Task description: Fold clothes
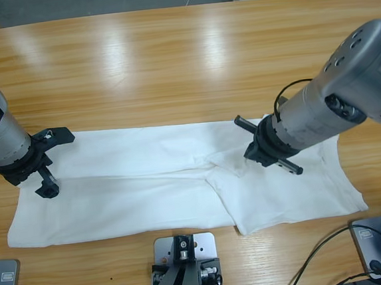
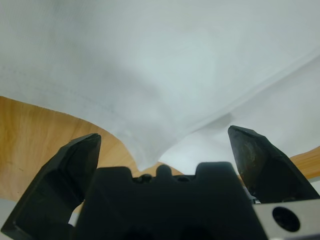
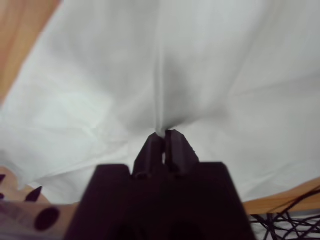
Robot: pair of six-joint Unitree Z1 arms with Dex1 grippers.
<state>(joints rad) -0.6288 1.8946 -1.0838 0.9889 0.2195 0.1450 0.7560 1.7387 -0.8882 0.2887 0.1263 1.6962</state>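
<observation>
While the T-shirt [image 1: 147, 186] lies spread lengthwise on the table [image 1: 170, 64], the right gripper [image 3: 164, 136], jaws pinched shut on a raised fold of it, seems mid-fold; the left gripper [image 2: 165, 145] gapes empty over a cloth corner, which it likely must clamp next.

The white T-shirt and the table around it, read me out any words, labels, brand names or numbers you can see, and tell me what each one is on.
There is none to read in any view.
The white T-shirt lies with no lettering or label facing up.
The wooden table is bare of marks.
Neither the left tool nor the right tool, pinched on the cloth, bears readable print.
</observation>
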